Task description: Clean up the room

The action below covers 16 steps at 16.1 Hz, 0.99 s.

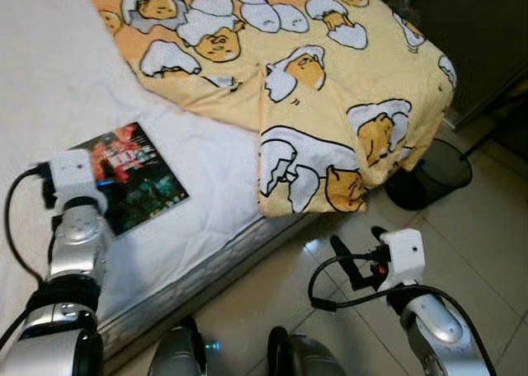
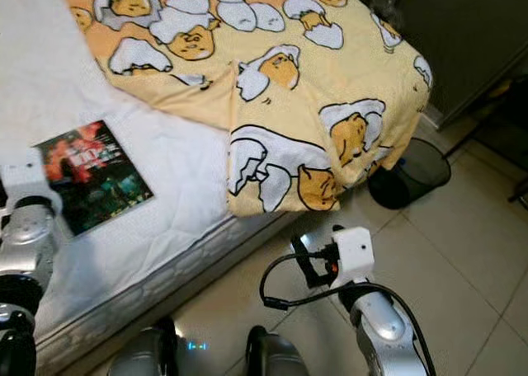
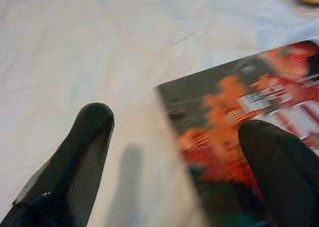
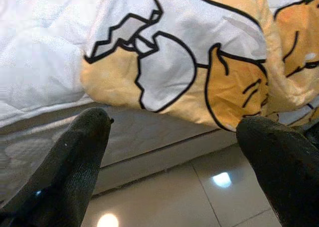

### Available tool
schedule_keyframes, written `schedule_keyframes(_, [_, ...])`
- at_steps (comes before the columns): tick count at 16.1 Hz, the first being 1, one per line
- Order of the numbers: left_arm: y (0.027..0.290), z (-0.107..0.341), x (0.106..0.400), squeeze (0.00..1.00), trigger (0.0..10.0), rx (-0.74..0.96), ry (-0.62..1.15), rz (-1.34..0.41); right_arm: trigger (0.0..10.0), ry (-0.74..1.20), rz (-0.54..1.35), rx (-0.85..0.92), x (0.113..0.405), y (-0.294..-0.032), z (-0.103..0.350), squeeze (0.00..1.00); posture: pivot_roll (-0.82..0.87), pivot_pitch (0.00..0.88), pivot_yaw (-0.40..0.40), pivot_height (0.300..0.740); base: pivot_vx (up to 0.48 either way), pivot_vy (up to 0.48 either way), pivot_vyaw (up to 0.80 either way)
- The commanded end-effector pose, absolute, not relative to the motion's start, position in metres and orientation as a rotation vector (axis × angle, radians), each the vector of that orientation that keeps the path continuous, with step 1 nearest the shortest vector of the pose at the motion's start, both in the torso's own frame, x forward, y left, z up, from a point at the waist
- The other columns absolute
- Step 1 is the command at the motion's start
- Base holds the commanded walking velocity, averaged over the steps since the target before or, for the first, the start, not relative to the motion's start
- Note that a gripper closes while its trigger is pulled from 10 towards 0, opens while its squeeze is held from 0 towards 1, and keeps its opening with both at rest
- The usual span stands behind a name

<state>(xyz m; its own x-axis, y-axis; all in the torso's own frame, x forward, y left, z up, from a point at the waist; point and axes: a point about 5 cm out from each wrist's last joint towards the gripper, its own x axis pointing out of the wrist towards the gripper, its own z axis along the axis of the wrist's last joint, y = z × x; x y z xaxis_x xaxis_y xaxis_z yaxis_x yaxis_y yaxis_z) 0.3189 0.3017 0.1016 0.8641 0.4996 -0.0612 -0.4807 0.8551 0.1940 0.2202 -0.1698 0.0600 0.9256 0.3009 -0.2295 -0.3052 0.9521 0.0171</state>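
Left gripper (image 3: 174, 132) reaches low over the magazine (image 1: 132, 178), fingers apart — right gripper (image 4: 174, 132) spread above floor

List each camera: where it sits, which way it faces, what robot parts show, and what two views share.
Left eye view: head, looking down at the bed, magazine, yellow blanket; both silver arms show.
Right eye view: same scene, including the black bin.
Left wrist view: along the open left pincer, straddling the magazine's edge.
Right wrist view: along the open right pincer, toward the blanket's hanging corner.
Shared: both eyes and the left wrist see the magazine.
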Motion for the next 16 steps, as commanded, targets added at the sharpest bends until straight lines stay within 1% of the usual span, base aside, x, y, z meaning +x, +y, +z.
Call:
schedule_keyframes(1, [0.308,0.096,0.312,0.00,10.0,0.164,0.137,0.553,10.0,0.265,0.313,-0.016,0.217,-0.170,0.054,0.00,-0.09,0.217,-0.145,0.740,0.000,0.000,0.00])
schedule_keyframes(2, [0.314,0.092,0.305,0.00,10.0,0.173,0.161,0.576,10.0,0.266,0.327,-0.009,0.219,-0.166,0.053,0.00,-0.08,0.214,-0.146,0.740,0.000,0.000,0.00])
schedule_keyframes(3, [0.319,0.086,0.298,0.00,10.0,0.144,0.194,0.589,10.0,0.266,0.340,-0.003,0.221,-0.163,0.052,0.00,-0.07,0.212,-0.145,0.740,0.000,0.000,0.00])
schedule_keyframes(4, [0.317,0.078,0.297,0.00,10.0,0.050,0.217,0.558,10.0,0.267,0.346,0.000,0.223,-0.161,0.052,0.00,-0.06,0.211,-0.148,0.740,0.000,0.000,0.00])
schedule_keyframes(5, [0.307,0.072,0.300,0.00,10.0,-0.081,0.224,0.480,10.0,0.267,0.352,0.002,0.225,-0.159,0.051,0.00,-0.05,0.210,-0.150,0.740,0.000,0.000,0.00])
schedule_keyframes(6, [0.301,0.073,0.303,0.00,10.0,-0.140,0.208,0.437,10.0,0.266,0.354,0.002,0.226,-0.159,0.051,0.00,-0.05,0.209,-0.151,0.740,0.000,0.000,0.00])
schedule_keyframes(9, [0.285,0.080,0.312,0.00,10.0,-0.230,0.148,0.346,10.0,0.263,0.354,0.000,0.226,-0.160,0.052,0.00,-0.07,0.221,-0.154,0.740,0.000,0.000,0.00])
schedule_keyframes(10, [0.279,0.082,0.314,0.00,10.0,-0.220,0.139,0.318,10.0,0.264,0.352,-0.001,0.225,-0.161,0.052,0.00,-0.07,0.224,-0.155,0.740,0.000,0.000,0.00])
schedule_keyframes(11, [0.279,0.082,0.314,0.00,10.0,-0.203,0.137,0.322,10.0,0.266,0.349,-0.002,0.224,-0.161,0.051,0.00,-0.07,0.226,-0.154,0.740,0.000,0.000,0.00])
schedule_keyframes(12, [0.281,0.084,0.313,0.00,10.0,-0.148,0.127,0.336,10.0,0.269,0.345,-0.002,0.222,-0.162,0.050,0.00,-0.08,0.229,-0.150,0.740,0.000,0.000,0.00])
schedule_keyframes(14, [0.282,0.095,0.314,0.00,10.0,-0.087,0.070,0.348,10.0,0.273,0.339,0.000,0.221,-0.162,0.049,0.00,-0.08,0.231,-0.147,0.740,0.000,0.000,0.00])
schedule_keyframes(16, [0.281,0.103,0.314,0.00,10.0,-0.070,0.023,0.373,10.0,0.275,0.336,0.000,0.221,-0.162,0.048,0.00,-0.08,0.230,-0.145,0.740,0.000,0.000,0.00])
